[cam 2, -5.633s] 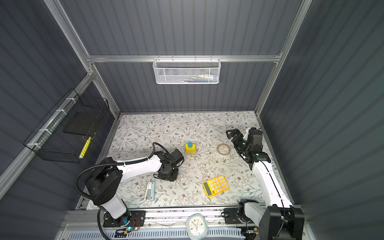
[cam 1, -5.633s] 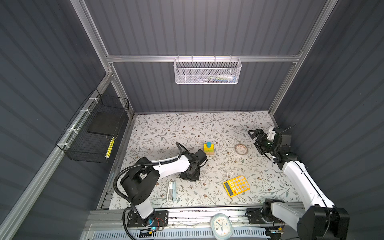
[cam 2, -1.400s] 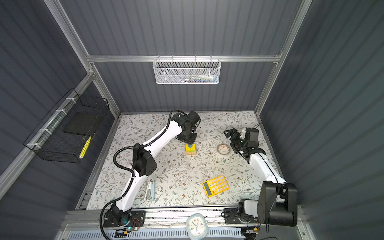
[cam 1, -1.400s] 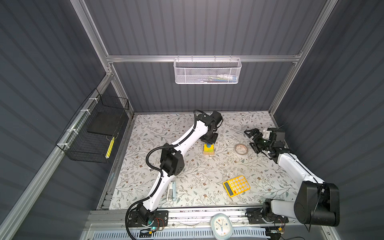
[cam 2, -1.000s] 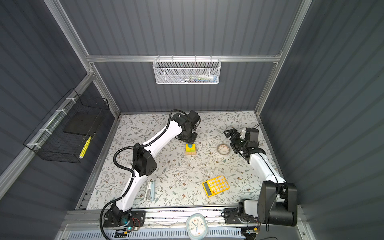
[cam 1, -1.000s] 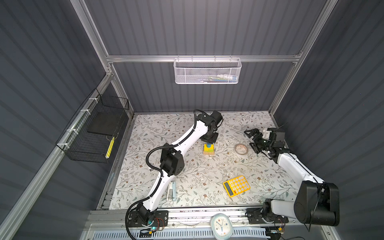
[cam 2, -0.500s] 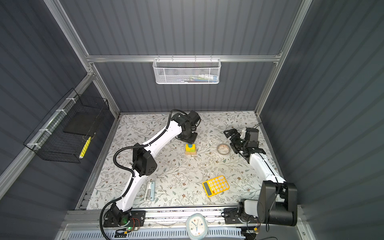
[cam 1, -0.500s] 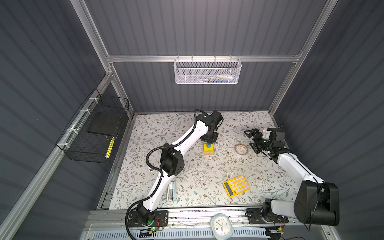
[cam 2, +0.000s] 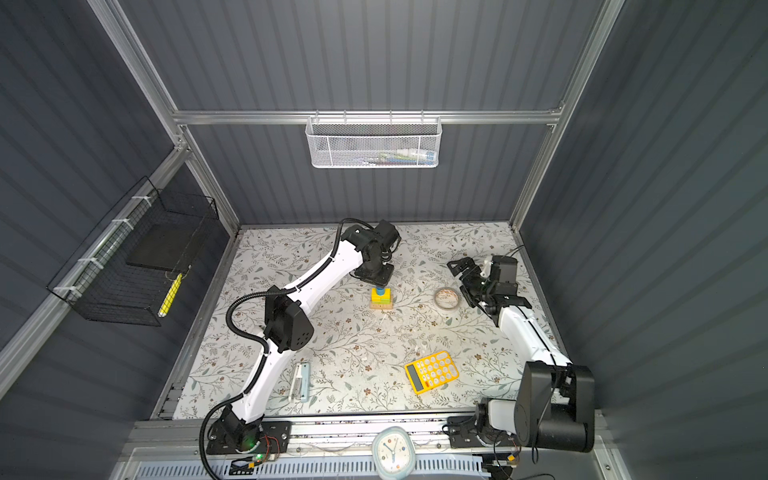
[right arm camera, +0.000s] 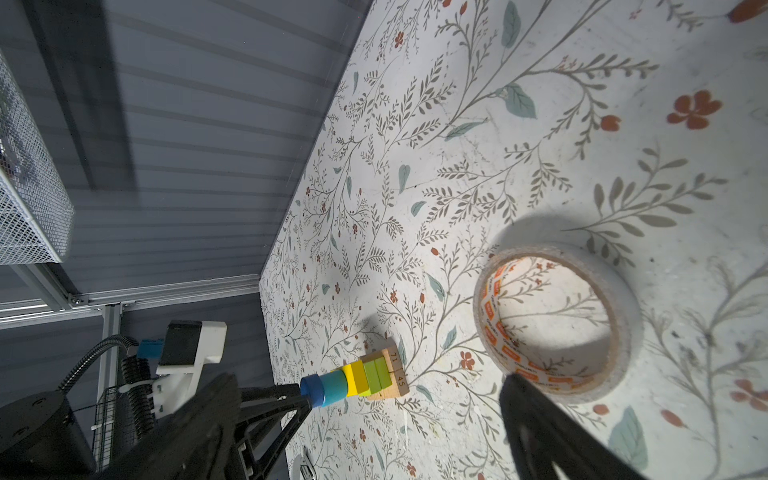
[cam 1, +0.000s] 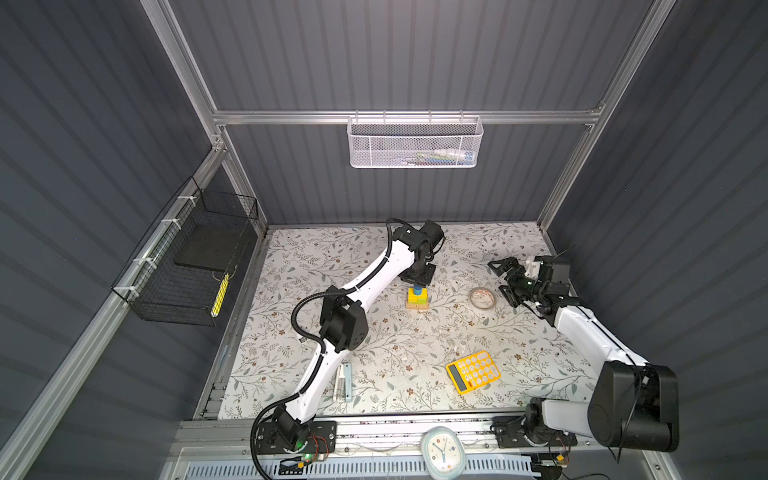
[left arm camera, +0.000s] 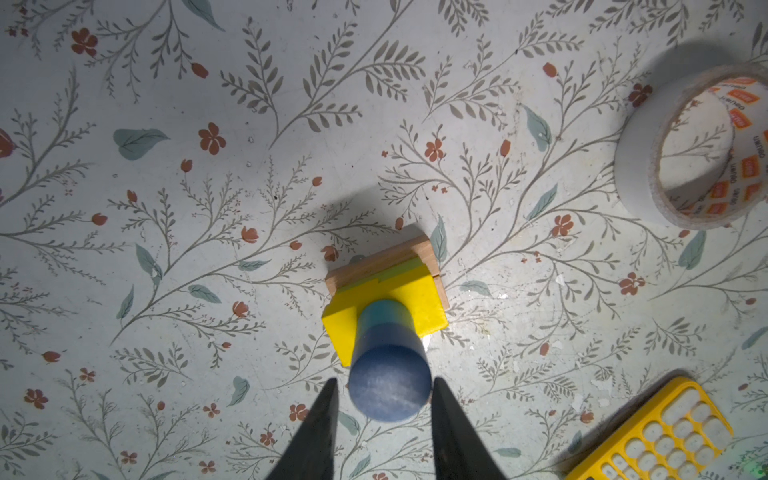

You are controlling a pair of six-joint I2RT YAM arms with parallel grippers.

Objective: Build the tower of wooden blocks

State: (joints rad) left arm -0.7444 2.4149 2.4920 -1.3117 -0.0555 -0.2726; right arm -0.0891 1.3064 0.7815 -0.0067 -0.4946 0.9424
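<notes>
Left gripper (left arm camera: 384,380): pointed straight down over the wood block tower (cam 1: 417,297). The jaws are set narrow, with one finger (left arm camera: 320,428) on each side of the top block. In the left wrist view a thin strip of mat is seen between that finger and the block. On the opposite side the gap is too slim to judge. The block is flanked rather than clamped, as far as can be told.

Right gripper (cam 1: 498,277): the jaws are spread wide with nothing between them. It is held well above the right side of the floral mat (cam 1: 374,340), just beside the tape roll (right arm camera: 623,307).

Tower position: it stands upright on the mat, near the middle and toward the back wall, as seen in both top views (cam 2: 381,298).

Tower order, read from the base upward in the right wrist view:
- two tan bars (right arm camera: 395,374) lie side by side, with 71 and 45 printed on their ends
- a lime-green layer (right arm camera: 376,374)
- a yellow layer (right arm camera: 355,378)
- a teal cylinder (right arm camera: 334,386)
- a dark blue cylinder (left arm camera: 388,386) on top

The layers are seen stacked in line, and no lean is noted.

Other items: the tape roll lies flat between the tower and the right gripper, apart from the tower. A yellow calculator (cam 1: 473,371) lies nearer the front edge, well apart from the tower. A clock (cam 1: 441,451) sits on the front rail.
</notes>
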